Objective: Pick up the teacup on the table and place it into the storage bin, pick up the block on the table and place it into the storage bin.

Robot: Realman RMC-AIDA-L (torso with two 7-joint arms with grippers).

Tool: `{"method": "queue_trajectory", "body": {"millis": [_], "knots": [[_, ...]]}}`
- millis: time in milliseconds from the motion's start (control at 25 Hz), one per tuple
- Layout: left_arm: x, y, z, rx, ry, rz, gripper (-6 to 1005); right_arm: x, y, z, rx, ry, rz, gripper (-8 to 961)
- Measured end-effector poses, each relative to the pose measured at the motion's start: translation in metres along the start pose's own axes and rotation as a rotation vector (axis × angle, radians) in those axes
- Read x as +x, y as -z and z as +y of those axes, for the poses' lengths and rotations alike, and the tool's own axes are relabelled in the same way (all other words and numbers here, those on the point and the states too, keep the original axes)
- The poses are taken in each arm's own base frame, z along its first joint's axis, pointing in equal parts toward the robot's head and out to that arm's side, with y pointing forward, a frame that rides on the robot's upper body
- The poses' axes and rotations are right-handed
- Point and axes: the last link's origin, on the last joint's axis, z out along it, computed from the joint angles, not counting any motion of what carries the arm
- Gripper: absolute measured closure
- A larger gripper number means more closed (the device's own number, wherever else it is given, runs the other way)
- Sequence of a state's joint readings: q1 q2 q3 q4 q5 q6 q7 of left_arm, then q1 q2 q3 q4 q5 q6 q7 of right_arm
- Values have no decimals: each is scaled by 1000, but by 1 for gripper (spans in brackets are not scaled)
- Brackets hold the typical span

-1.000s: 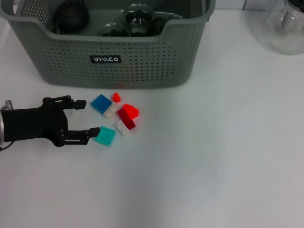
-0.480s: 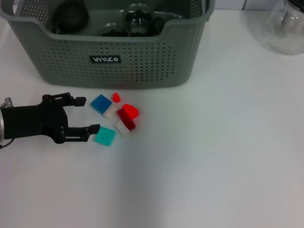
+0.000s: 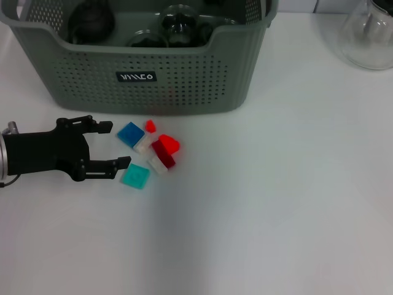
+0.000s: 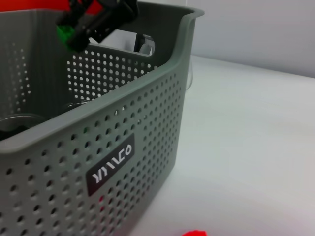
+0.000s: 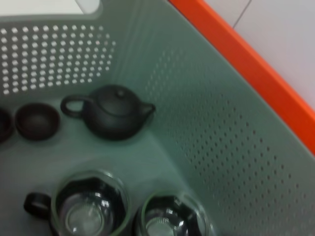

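While spread, left pincer (image 3: 116, 145) sits just beside blocks (image 3: 149, 152).

The left hand (image 3: 116, 145) lies low and level, its fingers spread apart.

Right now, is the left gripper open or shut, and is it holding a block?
Open and empty. In the head view the left gripper has its two fingers spread apart beside the blue block and teal block, gripping neither.
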State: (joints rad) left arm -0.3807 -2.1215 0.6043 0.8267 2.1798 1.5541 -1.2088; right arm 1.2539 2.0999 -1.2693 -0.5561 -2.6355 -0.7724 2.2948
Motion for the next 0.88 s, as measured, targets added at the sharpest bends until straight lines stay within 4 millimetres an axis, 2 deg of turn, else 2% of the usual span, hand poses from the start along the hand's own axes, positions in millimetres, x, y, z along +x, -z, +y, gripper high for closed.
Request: {"method": "queue_trajectory", "body": {"millis": [240,760,880], "knots": [[1,-2,-2,8,-3,-1,141,10,-5,1,8,-6,18,503],[0,-1,-1,4,1,-4,142,6,1,-3,9,-18,20,505],[-1,-1,0,2,3,-2,143,3,6,-8,33,-13,22,429]]}}
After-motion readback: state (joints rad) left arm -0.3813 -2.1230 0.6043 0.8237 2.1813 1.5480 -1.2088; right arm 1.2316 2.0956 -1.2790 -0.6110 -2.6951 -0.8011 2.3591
